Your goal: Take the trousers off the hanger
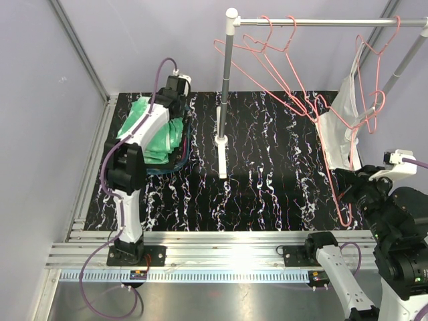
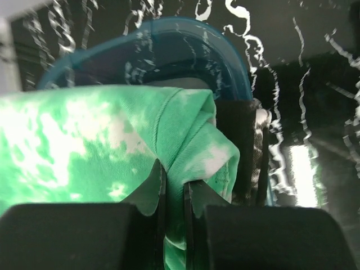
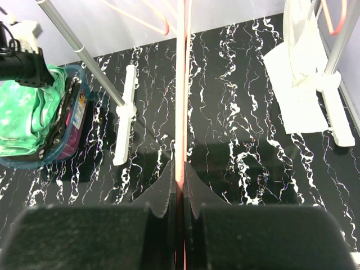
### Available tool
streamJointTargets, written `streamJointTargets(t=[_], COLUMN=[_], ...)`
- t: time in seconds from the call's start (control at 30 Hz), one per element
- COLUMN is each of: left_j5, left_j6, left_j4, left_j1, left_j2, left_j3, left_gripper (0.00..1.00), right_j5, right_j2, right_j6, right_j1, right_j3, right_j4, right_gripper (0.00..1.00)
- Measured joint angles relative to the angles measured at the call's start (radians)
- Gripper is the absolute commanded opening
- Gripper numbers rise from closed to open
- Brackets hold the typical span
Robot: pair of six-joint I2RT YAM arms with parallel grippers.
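Stowing, seemingly: left tool (image 2: pixel 173 191) clamps green-and-white trousers (image 2: pixel 84 146) over the bin (image 2: pixel 169 42), right tool (image 3: pixel 180 185) pinches a hanger (image 3: pixel 181 84); releasing likely follows.

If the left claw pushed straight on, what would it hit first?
The left claw is shut on the green trousers, which bunch right ahead; past them probably the wall of the blue bin, though depth is unclear.

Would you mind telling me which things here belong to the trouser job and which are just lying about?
Job: green-and-white trousers in the left fingers; pink hanger in the right fingers; blue tub holding the trousers.
Lying about: rack; empty hangers on its rail; white cloth hanging at the right.
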Motion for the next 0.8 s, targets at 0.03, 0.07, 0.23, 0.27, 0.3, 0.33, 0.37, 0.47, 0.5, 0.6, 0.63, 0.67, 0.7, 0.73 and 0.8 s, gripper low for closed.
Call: streamJointTargets(t=[0.03, 0.07, 0.23, 0.27, 0.3, 0.33, 0.37, 0.47, 0.5, 0.6, 0.63, 0.67, 0.7, 0.73, 0.8], left_j5=[0.020, 0.040, 0.154, 0.168, 0.176, 0.184, 0.191, 0.198, 0.201, 0.237, 0.256, 0.276, 0.294, 0.310, 0.337], left_j6=[-0.042, -0.085, -0.302, -0.339, -0.365, -0.394, -0.421, -0.468, -0.474, -0.515, -0.524, -0.531, -0.537, -0.539, -0.549], left_j4=[-0.002, -0.008, -0.052, -0.057, -0.060, -0.061, -0.068, -0.084, -0.090, -0.104, -0.106, -0.107, -0.112, -0.112, -0.108], left_j1=[0.012, 0.023, 0.087, 0.096, 0.100, 0.104, 0.106, 0.109, 0.110, 0.118, 0.120, 0.122, 0.124, 0.126, 0.129], left_j2=[0.005, 0.007, 0.014, 0.019, 0.021, 0.024, 0.029, 0.031, 0.030, 0.019, 0.011, 0.001, -0.010, -0.026, -0.069], left_j3=[0.004, 0.008, 0.050, 0.055, 0.057, 0.058, 0.066, 0.080, 0.084, 0.090, 0.097, 0.105, 0.117, 0.128, 0.134], left_gripper=[0.00, 0.00, 0.00, 0.00, 0.00, 0.00, 0.07, 0.42, 0.53, 0.80, 0.84, 0.89, 0.96, 0.99, 0.99], right_j5=[0.000, 0.000, 0.000, 0.000, 0.000, 0.001, 0.002, 0.002, 0.003, 0.019, 0.027, 0.038, 0.053, 0.063, 0.087], right_j2=[0.000, 0.000, 0.000, 0.000, 0.000, 0.000, 0.000, 0.000, 0.000, 0.000, 0.000, 0.001, 0.001, 0.001, 0.002], right_j6=[-0.001, -0.001, -0.001, -0.001, -0.001, -0.002, -0.002, -0.003, -0.005, -0.011, -0.014, -0.018, -0.022, -0.025, -0.032], right_j1=[0.000, 0.000, 0.001, 0.001, 0.001, 0.001, 0.001, 0.001, 0.001, 0.007, 0.011, 0.016, 0.021, 0.024, 0.029], right_j3=[-0.003, -0.005, -0.008, -0.008, -0.008, -0.008, -0.008, -0.008, -0.008, -0.008, -0.008, -0.008, -0.008, -0.008, -0.008], right_j4=[0.000, 0.000, 0.000, 0.000, 0.000, 0.000, 0.000, 0.000, 0.000, 0.000, 0.000, 0.000, 0.000, 0.000, 0.000], right_gripper=[0.00, 0.00, 0.00, 0.00, 0.00, 0.00, 0.00, 0.00, 0.00, 0.00, 0.00, 0.00, 0.00, 0.00, 0.00])
